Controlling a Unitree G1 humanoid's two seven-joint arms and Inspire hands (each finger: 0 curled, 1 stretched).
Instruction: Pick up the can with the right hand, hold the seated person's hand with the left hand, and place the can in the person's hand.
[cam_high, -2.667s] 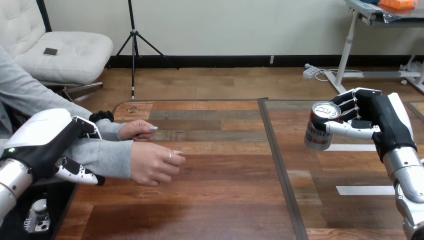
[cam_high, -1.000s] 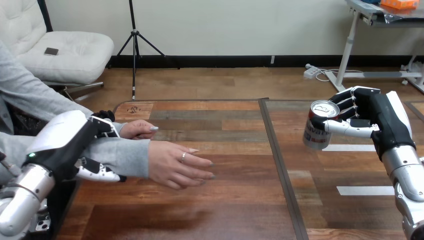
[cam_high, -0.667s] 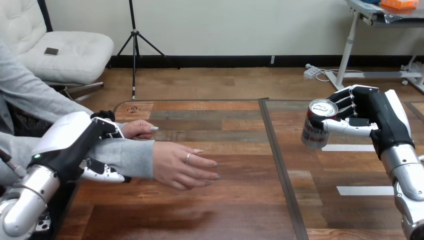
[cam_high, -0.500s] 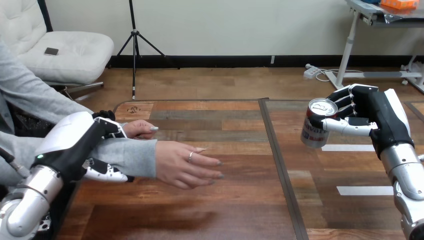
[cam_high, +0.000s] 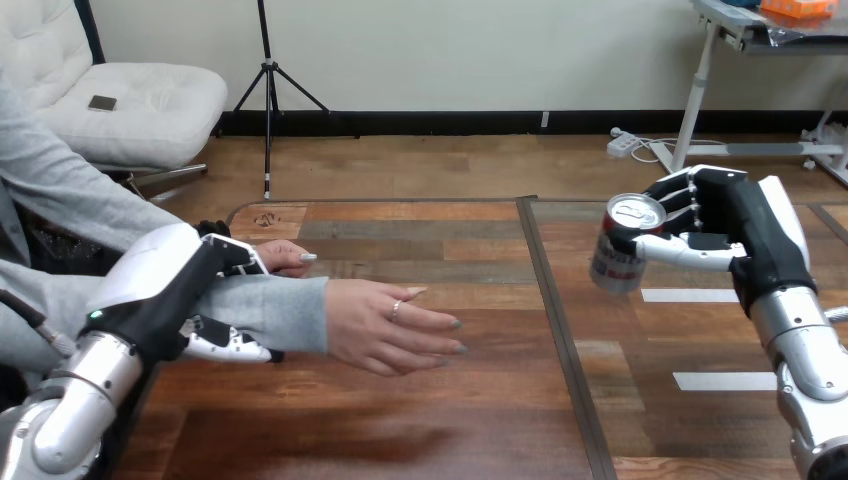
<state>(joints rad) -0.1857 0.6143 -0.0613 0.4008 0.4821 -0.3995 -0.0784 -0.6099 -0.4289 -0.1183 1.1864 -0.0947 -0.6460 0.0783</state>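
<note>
One can (cam_high: 620, 247) in the right hand's (cam_high: 722, 225) grip, well right of the person's hand (cam_high: 392, 326) — left hand (cam_high: 175, 292) clasps the forearm (cam_high: 282, 312).

Wooden table (cam_high: 470, 410), white tape strips (cam_high: 724, 381)

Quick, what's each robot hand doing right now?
Left hand: closed round the person's forearm.
Right hand: closed round the can.
</note>
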